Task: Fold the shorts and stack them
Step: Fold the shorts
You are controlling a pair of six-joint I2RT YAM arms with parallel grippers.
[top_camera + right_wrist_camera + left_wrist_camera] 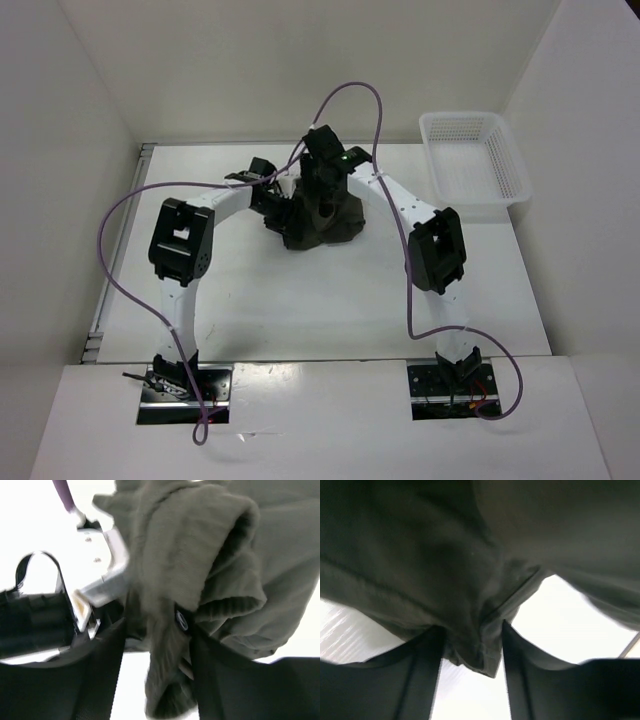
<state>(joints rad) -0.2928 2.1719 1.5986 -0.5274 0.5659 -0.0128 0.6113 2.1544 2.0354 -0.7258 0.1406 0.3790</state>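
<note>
The dark olive-green shorts (pixel 325 222) sit bunched in a heap at the back middle of the table. My left gripper (pixel 272 203) meets the heap from the left. My right gripper (pixel 322 190) comes down on its top. In the left wrist view a fold of the shorts (pixel 445 555) hangs between the two fingers, and the gripper (pixel 472 642) is partly open around it. In the right wrist view the gripper (pixel 157 630) is partly open around a thick bunch of the shorts (pixel 200 545), with a small eyelet showing. The drawstring and white tag are hidden.
A white plastic mesh basket (pixel 431 160) stands at the back right corner. White walls close in the table on the left, back and right. Purple cables (pixel 350 90) loop above both arms. The left arm's wrist (pixel 45 615) shows close beside the right gripper.
</note>
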